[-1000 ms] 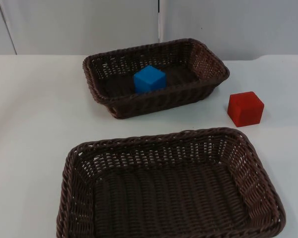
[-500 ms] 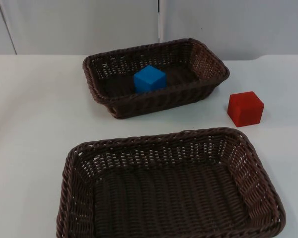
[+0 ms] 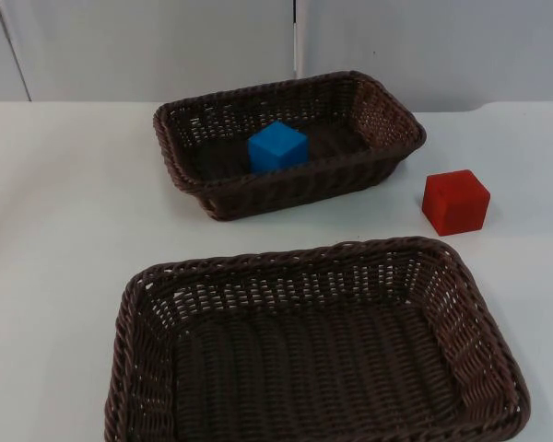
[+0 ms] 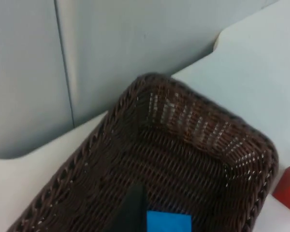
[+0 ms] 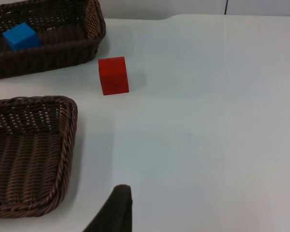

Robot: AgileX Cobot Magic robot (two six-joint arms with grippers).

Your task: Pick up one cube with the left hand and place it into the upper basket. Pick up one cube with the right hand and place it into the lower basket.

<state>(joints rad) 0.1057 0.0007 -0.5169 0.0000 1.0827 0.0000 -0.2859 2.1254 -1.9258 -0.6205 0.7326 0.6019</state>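
You have the blue cube (image 3: 278,146) already lying in the upper basket (image 3: 387,115), so what remains is the red cube (image 3: 455,202). It sits on the white table (image 3: 64,212) just right of the gap between the upper basket and the empty lower basket (image 3: 479,331). It lies ahead of the right gripper (image 5: 117,208), well apart from it, so that arm is nearer. The cube looks solid, square-edged, with no long axis. The left gripper (image 4: 128,210) hangs short of the upper basket. You cannot tell how far either claw is open.
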